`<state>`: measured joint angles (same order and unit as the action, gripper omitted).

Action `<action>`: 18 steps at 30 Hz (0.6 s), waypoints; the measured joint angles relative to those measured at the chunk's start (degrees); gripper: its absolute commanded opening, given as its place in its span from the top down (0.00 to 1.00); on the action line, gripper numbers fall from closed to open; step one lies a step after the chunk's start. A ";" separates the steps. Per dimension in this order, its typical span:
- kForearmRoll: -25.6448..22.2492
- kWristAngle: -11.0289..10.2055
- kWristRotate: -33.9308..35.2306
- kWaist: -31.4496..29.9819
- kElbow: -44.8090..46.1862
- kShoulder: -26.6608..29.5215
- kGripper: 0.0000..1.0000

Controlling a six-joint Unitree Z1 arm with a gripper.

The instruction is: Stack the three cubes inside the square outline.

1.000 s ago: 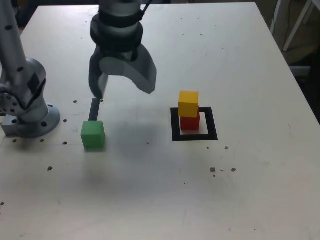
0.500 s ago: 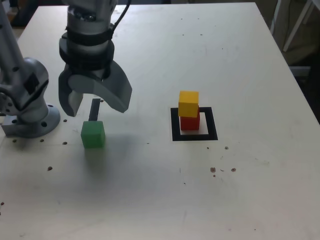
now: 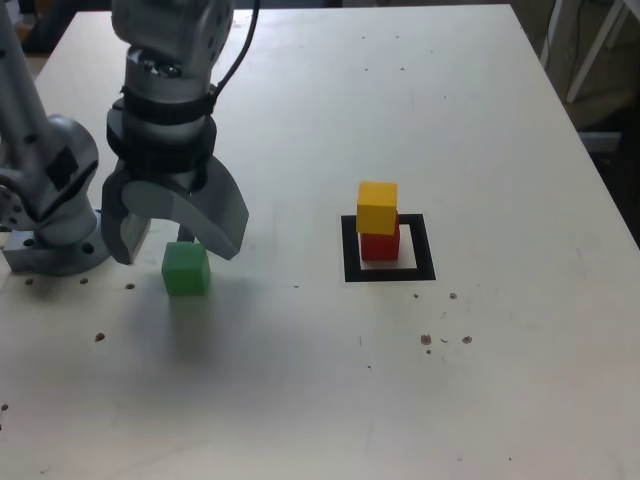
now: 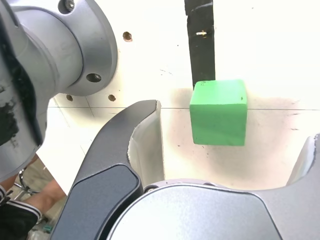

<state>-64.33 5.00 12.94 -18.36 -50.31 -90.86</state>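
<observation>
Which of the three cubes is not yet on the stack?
The green cube, alone on the table beneath the open hand; yellow cube sits on red cube.

robotics lab: bolted arm base (image 3: 55,225), marked white table (image 3: 500,380)

We see a silver-grey metal arm (image 3: 165,60) with black ring bands near the wrist and a black cable running up it. Its round grey base (image 3: 55,215) has dark screw holes and a flat flange. The gripper (image 3: 170,235) has dark grey curved fingers (image 4: 107,165) with white inner pads (image 4: 147,145).
</observation>
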 measured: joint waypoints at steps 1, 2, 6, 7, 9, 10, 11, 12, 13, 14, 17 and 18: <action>0.96 0.17 0.00 -0.01 0.68 -0.19 0.03; 1.75 0.35 -0.01 -0.01 1.41 -0.41 0.03; 4.28 1.16 -0.28 -0.01 3.29 -1.23 0.03; 4.79 1.31 -0.35 -0.01 3.62 -1.47 0.03; 5.50 1.46 -0.42 -0.01 3.91 -2.25 0.04; 5.87 1.51 -0.43 -0.01 3.93 -2.86 0.05; 6.19 1.57 -0.44 -0.01 3.94 -3.48 0.06; 6.45 1.64 -0.45 -0.01 3.97 -3.91 0.07; 6.78 1.70 -0.46 -0.01 4.08 -4.17 0.09; 7.16 1.78 -0.46 -0.01 4.17 -4.32 0.10; 8.13 1.98 -0.46 -0.01 4.26 -5.14 0.19; 8.31 2.04 -0.46 -0.01 4.34 -5.47 0.24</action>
<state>-56.02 7.03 12.47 -18.37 -45.98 -96.32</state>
